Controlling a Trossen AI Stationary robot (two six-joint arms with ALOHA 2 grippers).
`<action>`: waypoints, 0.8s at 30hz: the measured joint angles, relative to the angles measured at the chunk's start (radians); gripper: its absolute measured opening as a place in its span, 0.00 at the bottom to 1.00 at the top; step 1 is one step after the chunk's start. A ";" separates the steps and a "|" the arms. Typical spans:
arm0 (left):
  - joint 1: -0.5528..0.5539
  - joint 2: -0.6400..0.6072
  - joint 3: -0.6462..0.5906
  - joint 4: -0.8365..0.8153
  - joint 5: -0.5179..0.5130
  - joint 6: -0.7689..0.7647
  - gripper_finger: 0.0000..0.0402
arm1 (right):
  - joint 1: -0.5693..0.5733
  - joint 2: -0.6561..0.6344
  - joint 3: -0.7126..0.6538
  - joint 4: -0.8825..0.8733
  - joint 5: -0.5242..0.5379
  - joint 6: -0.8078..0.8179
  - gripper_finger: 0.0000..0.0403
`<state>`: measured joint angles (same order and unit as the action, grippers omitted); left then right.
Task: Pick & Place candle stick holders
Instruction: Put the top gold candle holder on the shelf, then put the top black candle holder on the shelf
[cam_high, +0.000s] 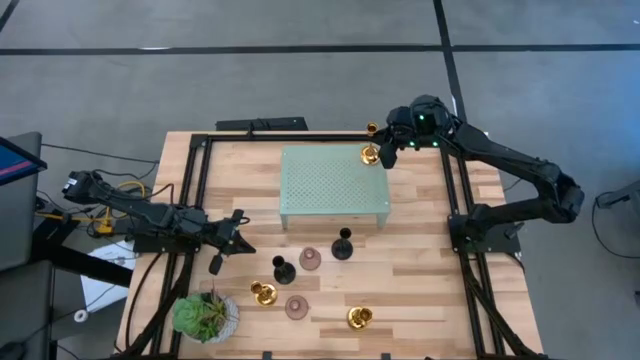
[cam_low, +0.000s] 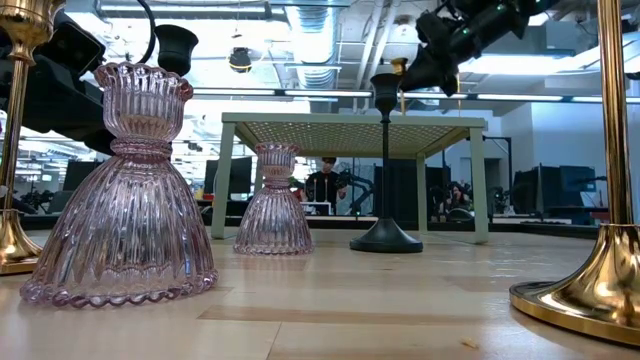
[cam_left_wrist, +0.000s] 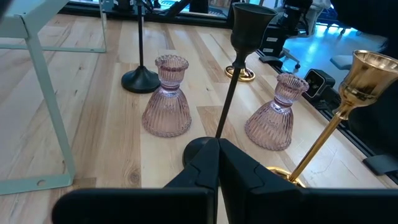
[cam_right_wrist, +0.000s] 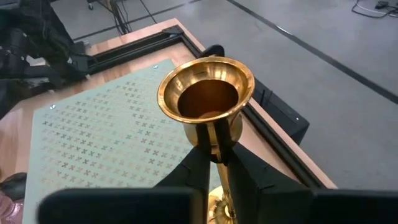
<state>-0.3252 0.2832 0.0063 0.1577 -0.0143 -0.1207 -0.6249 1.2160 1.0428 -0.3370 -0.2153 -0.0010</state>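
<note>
Right gripper (cam_high: 385, 152) clamped on the stem of a gold holder (cam_high: 370, 154), just under the cup (cam_right_wrist: 206, 91), at the far right corner of the platform (cam_high: 330, 185). Stem upright, long axis vertical, base directly below the fingers; from the right wrist view, base close to the perforated top, but cannot tell whether already touching it. Judged as the placing step: only a straight descent and release seem left, with the edge of the platform near, so some risk of tipping off.

Left gripper (cam_high: 240, 243) waiting near the table's left side, fingers pressed together, nothing held. Black holder (cam_left_wrist: 247, 37) standing just ahead of it, stem vertical; this arm clearly nearer to the group still on the wood: second black holder (cam_high: 343, 246), two pink holders (cam_high: 310, 259), two more gold holders (cam_high: 262, 293).
</note>
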 joint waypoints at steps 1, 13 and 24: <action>0.000 0.000 0.000 0.000 0.000 0.000 0.02 | 0.000 0.000 0.000 -0.002 0.001 0.000 0.14; 0.000 0.000 0.000 0.000 0.000 0.000 0.02 | -0.002 -0.013 0.000 -0.105 0.006 -0.065 0.41; 0.000 0.000 0.000 0.000 0.000 0.000 0.02 | 0.006 -0.170 0.000 -0.392 -0.001 -0.106 0.43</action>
<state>-0.3252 0.2833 0.0063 0.1577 -0.0143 -0.1207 -0.6186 1.0457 1.0431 -0.7290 -0.2167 -0.1073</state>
